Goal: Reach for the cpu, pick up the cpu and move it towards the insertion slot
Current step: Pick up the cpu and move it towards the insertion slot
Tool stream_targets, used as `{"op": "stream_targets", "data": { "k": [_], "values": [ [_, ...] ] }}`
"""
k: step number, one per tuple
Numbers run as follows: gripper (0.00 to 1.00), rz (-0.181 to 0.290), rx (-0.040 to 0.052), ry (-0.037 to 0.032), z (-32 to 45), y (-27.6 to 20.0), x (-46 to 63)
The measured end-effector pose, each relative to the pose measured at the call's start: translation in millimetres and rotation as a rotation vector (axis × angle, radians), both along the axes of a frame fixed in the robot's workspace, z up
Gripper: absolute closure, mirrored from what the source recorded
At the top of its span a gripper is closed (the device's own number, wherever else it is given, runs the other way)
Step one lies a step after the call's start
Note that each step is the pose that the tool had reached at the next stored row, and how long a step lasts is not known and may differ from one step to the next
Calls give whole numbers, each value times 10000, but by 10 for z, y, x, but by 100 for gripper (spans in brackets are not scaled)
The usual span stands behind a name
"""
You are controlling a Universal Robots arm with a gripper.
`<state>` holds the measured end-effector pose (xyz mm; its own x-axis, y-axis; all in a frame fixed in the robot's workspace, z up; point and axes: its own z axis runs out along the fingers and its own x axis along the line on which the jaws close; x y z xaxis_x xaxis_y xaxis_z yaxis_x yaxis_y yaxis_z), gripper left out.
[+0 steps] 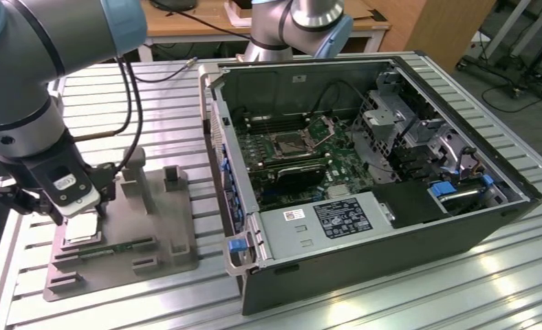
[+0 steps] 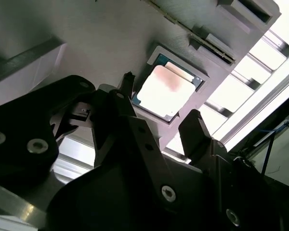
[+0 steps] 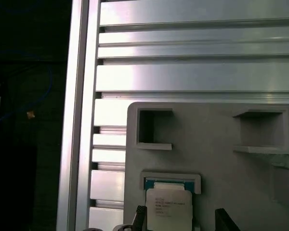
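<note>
The cpu point(image 2: 164, 90) lies flat with its silvery top up in a square recess of the grey holder block point(image 1: 147, 230), at the exterior view's left. It also appears in the first wrist view as the cpu point(image 3: 168, 209). My gripper point(image 2: 161, 98) hangs just over it, open, with one black finger on each side of the chip and a gap still showing. In the exterior view the gripper point(image 1: 76, 216) stands directly above the cpu point(image 1: 84, 230). The insertion slot point(image 1: 289, 146) is a metal-framed socket on the green board inside the open computer case.
The open computer case point(image 1: 372, 268) stands at the exterior view's right on the ribbed aluminium table point(image 1: 115, 103). A long green memory strip point(image 1: 115, 247) lies in the holder near the cpu. Upright pegs point(image 1: 172, 177) rise from the holder. A second arm's base point(image 1: 298, 27) stands behind the case.
</note>
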<state>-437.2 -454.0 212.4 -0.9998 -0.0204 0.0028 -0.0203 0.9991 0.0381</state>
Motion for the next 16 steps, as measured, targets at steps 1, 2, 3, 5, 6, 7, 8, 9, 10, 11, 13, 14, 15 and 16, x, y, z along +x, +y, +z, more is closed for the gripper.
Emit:
{"op": "stream_targets", "data": {
  "k": [1, 2, 3, 5, 6, 7, 8, 9, 10, 11, 13, 14, 15, 16],
  "values": [
    [35, 2, 1, -1, -18, 0, -2],
    [35, 2, 1, -1, -28, -1, -2],
    [35, 2, 1, 0, -32, -1, -3],
    [35, 1, -1, 3, -33, 0, -3],
    [34, 1, -1, 0, -36, 0, -3],
    [34, 1, 1, -2, -47, 0, -3],
    [28, -2, 0, 12, -63, 0, -6],
    [28, -23, -2, 37, -76, 3, -10],
    [28, -60, -12, 59, -89, 7, -14],
    [28, -90, -18, 72, -101, 9, -20],
    [28, -130, -22, 88, -123, 11, -40],
    [28, -141, -20, 91, -140, 11, -46],
    [28, -142, -19, 99, -160, 11, -48],
    [28, -143, -21, 115, -175, 11, -48]
  ]
}}
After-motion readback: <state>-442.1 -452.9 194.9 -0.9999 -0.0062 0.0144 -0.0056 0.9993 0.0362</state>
